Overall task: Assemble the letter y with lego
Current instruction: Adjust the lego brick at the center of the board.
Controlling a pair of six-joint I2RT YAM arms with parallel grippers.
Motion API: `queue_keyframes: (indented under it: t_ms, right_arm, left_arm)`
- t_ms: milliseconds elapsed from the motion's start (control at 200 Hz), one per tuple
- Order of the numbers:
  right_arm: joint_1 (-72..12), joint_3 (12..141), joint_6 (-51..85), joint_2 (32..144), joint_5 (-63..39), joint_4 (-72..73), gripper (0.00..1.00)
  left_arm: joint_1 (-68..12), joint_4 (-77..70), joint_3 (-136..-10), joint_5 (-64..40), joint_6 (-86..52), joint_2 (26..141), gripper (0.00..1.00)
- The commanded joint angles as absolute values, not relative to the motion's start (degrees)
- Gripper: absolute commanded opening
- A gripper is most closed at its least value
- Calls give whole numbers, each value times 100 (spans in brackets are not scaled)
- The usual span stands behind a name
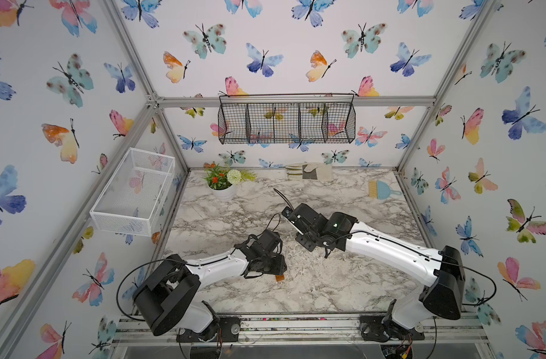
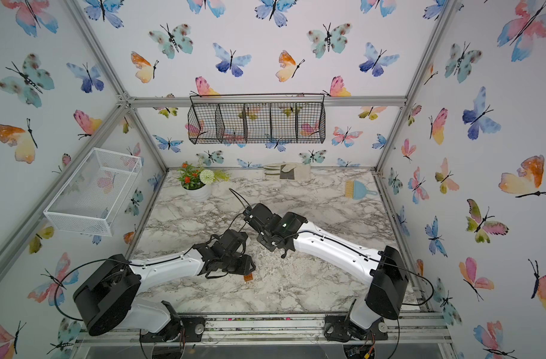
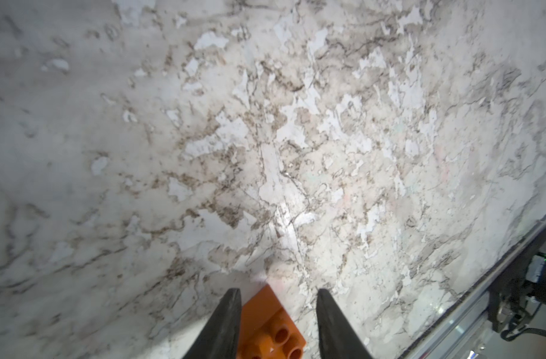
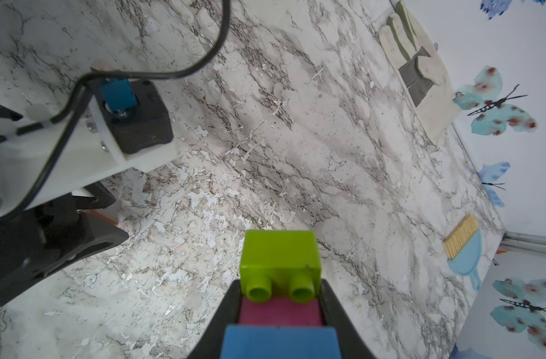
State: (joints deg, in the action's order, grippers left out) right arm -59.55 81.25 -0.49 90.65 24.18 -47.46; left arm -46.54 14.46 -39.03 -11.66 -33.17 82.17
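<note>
My left arm stretches low, wrist bent downward, left gripper jaws slightly apart; gripping or not, I can't tell. My right arm reaches inward, right gripper clamped on stacked bricks.

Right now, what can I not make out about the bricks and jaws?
Orange brick: left wrist view, cut by the lower edge; whether the left jaws pinch it is unclear.
Blue brick, in the right jaws with pink brick and green brick: right wrist view, cut by the lower edge.
Both top views: the right arm hides this stack; the left arm most of the orange brick.
</note>
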Motion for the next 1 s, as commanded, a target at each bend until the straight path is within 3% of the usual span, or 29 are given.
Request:
queue_keyframes:
  t_ms: [0,185,415,686,996]
  right_arm:
    - [-5950,8130,79,9053,2379,-4664,24]
    - [-5950,8073,123,9028,2364,-4649,25]
    - [-5950,7959,183,8958,2319,-4620,25]
    - [-5950,8024,166,9022,2254,-4626,26]
    - [-5950,7980,241,8978,2231,-4597,27]
  left_arm:
    - [-4833,2171,-4055,-511,-3123,8302,42]
    - [-5257,2429,-4168,23,-3141,8138,46]
    - [-5300,2116,-3702,-322,-3599,7493,51]
    - [-5394,2154,-3682,-394,-3797,7731,50]
    - [-5676,2500,-3683,-133,-3996,7865,41]
